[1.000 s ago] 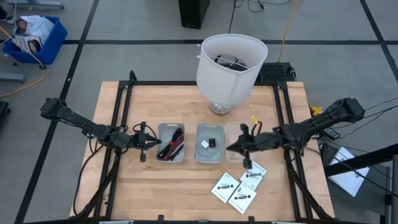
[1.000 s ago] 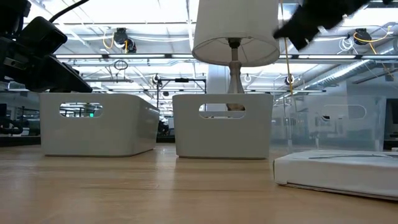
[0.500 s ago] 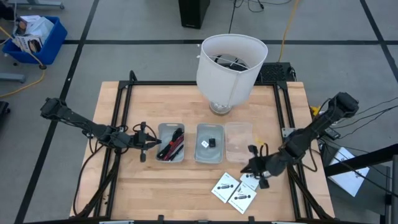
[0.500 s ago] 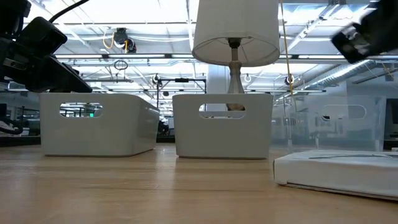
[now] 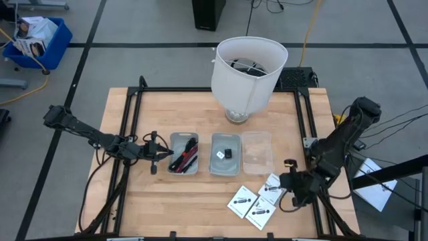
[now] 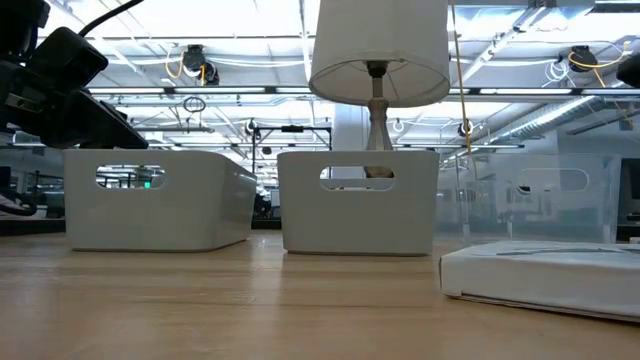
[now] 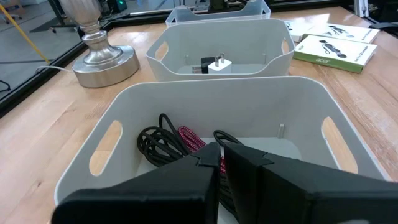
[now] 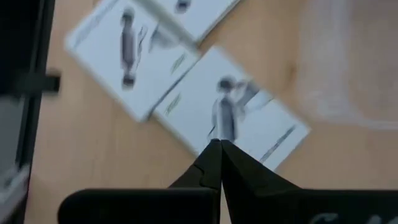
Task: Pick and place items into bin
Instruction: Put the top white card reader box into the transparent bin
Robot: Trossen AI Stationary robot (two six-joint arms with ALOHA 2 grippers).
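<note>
Wooden table bears white packets just beside the right hand, fingers pressed together.

Grey floor crossed by dark lines, a blue crate off to one side, bright ceiling lights above the wooden tabletop.
</note>
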